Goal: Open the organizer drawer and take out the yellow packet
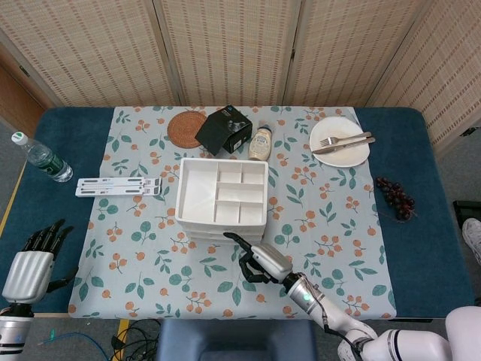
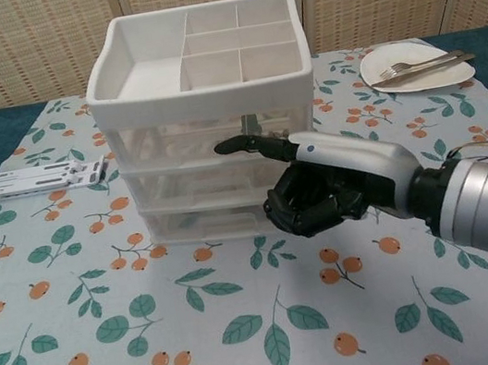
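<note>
The white organizer (image 1: 185, 197) (image 2: 201, 91) stands mid-table with three translucent drawers, all closed, under a divided top tray. No yellow packet shows in either view; only a small metal item (image 2: 249, 125) is visible through the top drawer front. My right hand (image 1: 260, 263) (image 2: 325, 193) is in front of the organizer, most fingers curled in and one fingertip (image 2: 227, 146) stretched out at the top drawer's front. It holds nothing. My left hand (image 1: 28, 264) hangs off the table's near left corner, fingers straight and apart, empty.
A water bottle (image 1: 41, 158) and a white flat rack (image 1: 119, 186) lie at the left. Behind the organizer are a cork coaster (image 1: 186, 128), a black box (image 1: 224, 129) and a jar (image 1: 260, 143). A plate (image 1: 340, 150) with cutlery and grapes (image 1: 394, 197) are at the right.
</note>
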You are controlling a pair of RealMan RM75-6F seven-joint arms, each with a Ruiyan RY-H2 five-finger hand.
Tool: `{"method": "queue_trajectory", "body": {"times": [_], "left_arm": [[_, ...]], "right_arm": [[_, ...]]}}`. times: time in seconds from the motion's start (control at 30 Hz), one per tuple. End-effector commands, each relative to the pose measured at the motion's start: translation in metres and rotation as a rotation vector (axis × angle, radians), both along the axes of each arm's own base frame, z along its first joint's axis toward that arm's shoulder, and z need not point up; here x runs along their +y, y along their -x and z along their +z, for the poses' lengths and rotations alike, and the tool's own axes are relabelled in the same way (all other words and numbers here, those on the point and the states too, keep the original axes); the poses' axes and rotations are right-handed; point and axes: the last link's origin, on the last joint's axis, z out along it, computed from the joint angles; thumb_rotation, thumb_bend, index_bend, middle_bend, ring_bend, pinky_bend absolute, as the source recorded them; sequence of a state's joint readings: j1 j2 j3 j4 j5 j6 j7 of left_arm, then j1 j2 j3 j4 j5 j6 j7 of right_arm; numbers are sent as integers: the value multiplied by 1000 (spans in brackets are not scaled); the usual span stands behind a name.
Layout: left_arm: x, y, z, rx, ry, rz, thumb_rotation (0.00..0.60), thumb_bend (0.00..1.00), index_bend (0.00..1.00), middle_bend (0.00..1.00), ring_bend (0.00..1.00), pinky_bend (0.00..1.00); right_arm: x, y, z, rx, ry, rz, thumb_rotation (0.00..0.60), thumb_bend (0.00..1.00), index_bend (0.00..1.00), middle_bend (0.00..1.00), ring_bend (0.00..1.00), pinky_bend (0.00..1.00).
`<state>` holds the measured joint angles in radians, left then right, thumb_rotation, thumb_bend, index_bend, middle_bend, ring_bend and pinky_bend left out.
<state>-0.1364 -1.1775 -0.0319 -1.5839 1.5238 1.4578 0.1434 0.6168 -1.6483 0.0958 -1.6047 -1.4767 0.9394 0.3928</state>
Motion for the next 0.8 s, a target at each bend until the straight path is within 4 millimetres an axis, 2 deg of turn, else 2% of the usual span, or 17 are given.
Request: {"method": "queue_trajectory", "body": {"times": [0.03,0.3,0.8], "left_arm": [[0,1,0,0,-1,2,600,246,138,91,137,161],[1,2,1,1,1,-1,600,246,138,91,137,161],[2,3,2,5,0,0,600,246,138,92,137,161]], "right_arm": [[-4,-6,-5,-8,-6,-1,600,800,0,826,999,1000],[-12,-13,-17,-9,-29,-13,600,802,0,826,999,1000],[-21,-27,-28,-13,-45,14,600,804,0,824,999,1000]]}}
